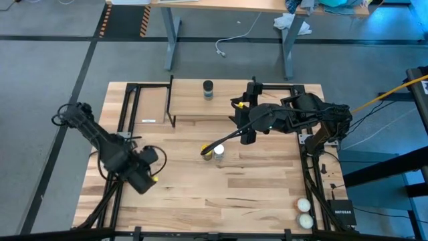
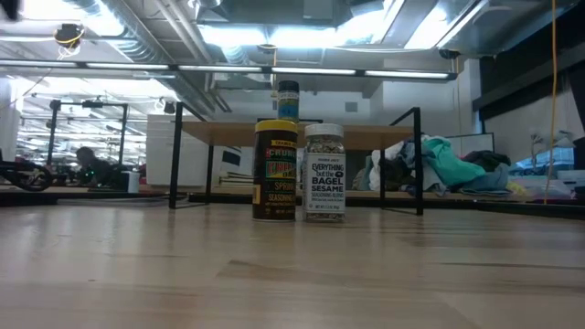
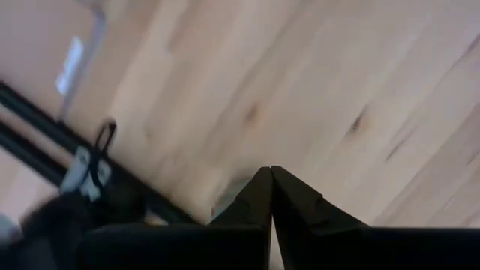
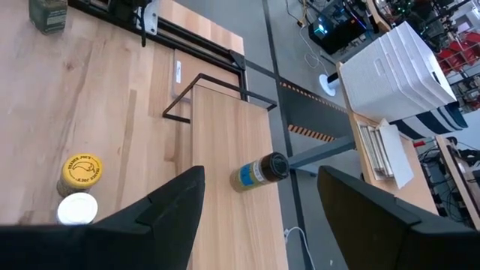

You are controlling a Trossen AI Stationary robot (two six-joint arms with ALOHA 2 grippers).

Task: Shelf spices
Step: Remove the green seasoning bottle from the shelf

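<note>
Ceiling strip lights (image 2: 274, 37) are glaring brightly in the low view, tabletop (image 1: 221, 181) is lighting evenly with soft shadows, left wrist view is blurring heavily, low view foreground is going soft.

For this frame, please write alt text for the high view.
Two spice jars, yellow-lidded and white-lidded, stand together mid-table, and a black-lidded jar sits on the low wooden shelf. The right pincer is open by the shelf; the left pincer is shut, empty, at the left.
</note>
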